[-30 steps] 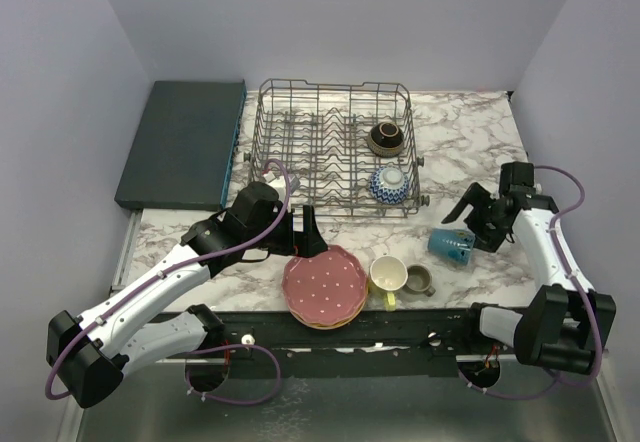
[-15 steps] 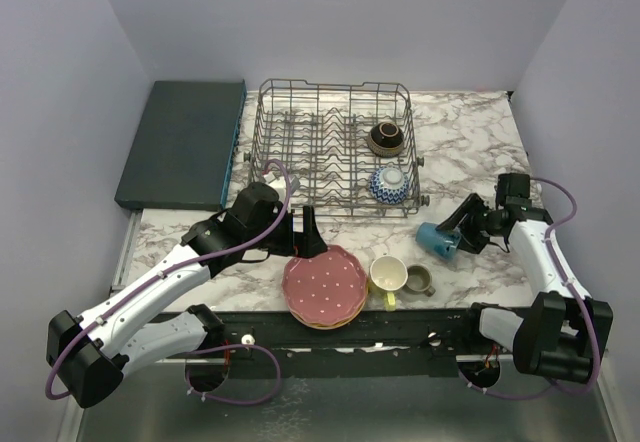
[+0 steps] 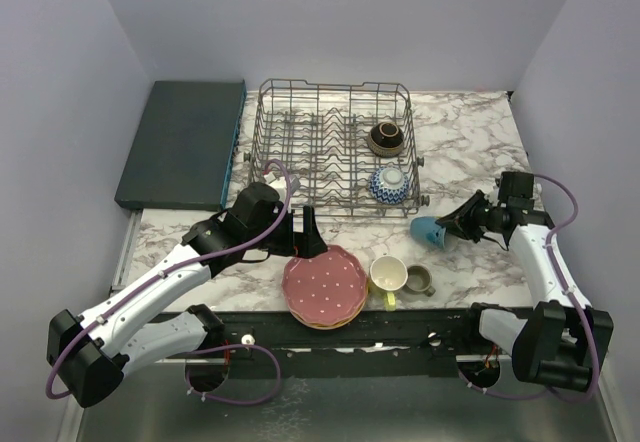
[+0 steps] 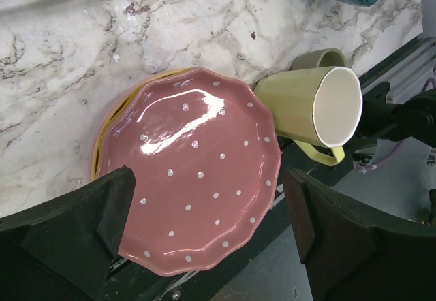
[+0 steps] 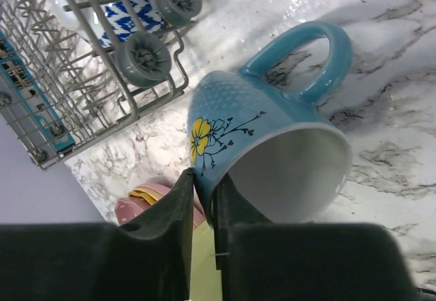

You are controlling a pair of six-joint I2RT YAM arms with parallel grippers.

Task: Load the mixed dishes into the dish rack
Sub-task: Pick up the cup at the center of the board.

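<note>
My right gripper (image 3: 456, 224) is shut on the rim of the blue flowered mug (image 3: 428, 230), one finger inside and one outside the wall (image 5: 204, 178). The mug (image 5: 272, 124) is tilted, mouth toward the wrist, just off the near right corner of the dish rack (image 3: 333, 83). A brown bowl (image 3: 385, 138) and a blue patterned bowl (image 3: 388, 183) sit in the rack's right side. My left gripper (image 3: 305, 237) hangs open above the pink dotted plate (image 4: 191, 171), with nothing between its fingers. A yellow mug (image 3: 387, 275) and an olive-grey mug (image 3: 420, 281) lie beside the plate.
A dark teal slab (image 3: 182, 142) lies left of the rack. More plates are stacked under the pink plate (image 3: 323, 282), a yellow edge (image 4: 102, 127) showing. The stack sits at the table's near edge. The rack's round feet (image 5: 143, 59) stand close to the blue mug.
My right gripper has closed on the blue mug's rim and carried it left, toward the rack's corner. The left arm has not moved.
</note>
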